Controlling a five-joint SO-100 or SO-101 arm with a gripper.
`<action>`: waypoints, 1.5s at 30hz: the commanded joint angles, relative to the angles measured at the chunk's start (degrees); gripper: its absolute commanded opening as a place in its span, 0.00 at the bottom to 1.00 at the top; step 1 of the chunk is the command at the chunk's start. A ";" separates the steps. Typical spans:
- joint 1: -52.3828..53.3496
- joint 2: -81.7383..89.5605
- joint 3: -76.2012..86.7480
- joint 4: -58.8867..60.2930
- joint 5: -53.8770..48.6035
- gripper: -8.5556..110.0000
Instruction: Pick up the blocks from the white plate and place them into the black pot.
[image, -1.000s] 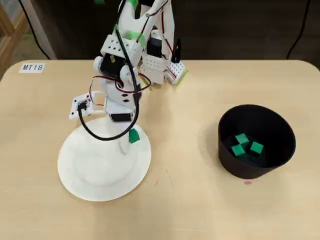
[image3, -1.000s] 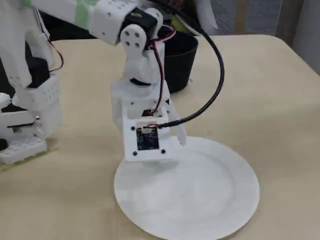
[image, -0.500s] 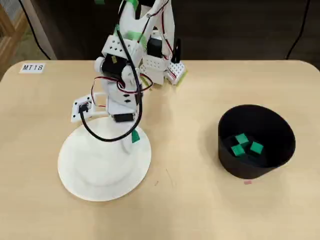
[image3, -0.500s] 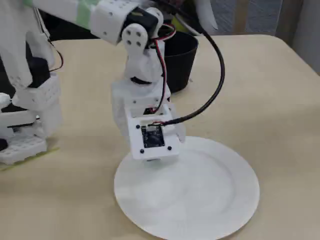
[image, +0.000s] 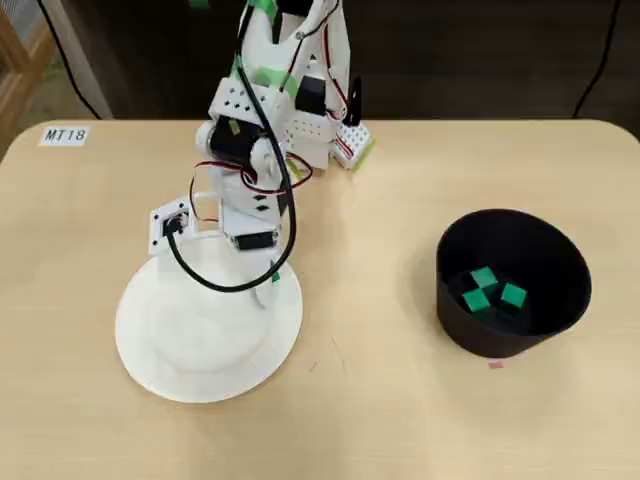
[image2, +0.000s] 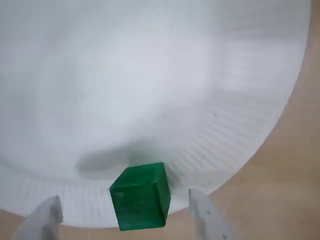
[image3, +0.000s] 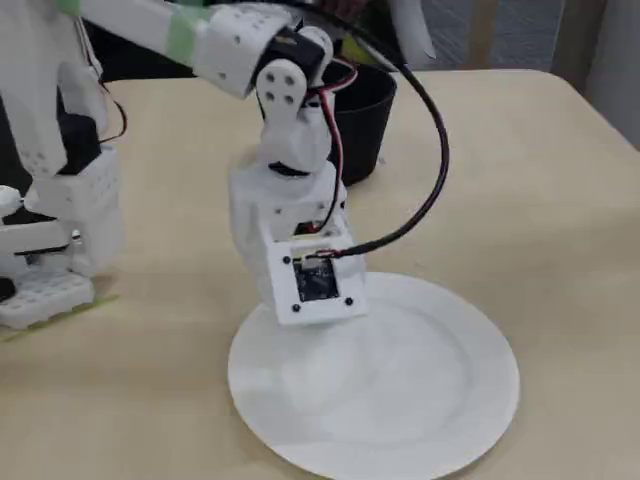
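One green cube (image2: 141, 196) sits between my end effector (image2: 129, 216) fingers, spread wide and not touching it, on the white plate (image2: 150, 75) rim; three cubes (image: 487, 289) lie in the black pot (image: 540, 250) well away.

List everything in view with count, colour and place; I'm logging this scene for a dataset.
blocks in the pot: three, green, on its floor
block on the plate: one, green, near the rim, between the gripper's fingers
white plate: one, table's left in the overhead view
black pot: one, table's right
label: one, white, far left corner
table: one, light wood
gripper: one, white, open over the plate's rim
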 joint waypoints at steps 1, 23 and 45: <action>0.79 0.09 -1.05 -0.53 0.88 0.34; 1.14 -1.49 -2.46 -4.13 6.50 0.05; -27.86 15.47 -30.15 -2.55 34.10 0.05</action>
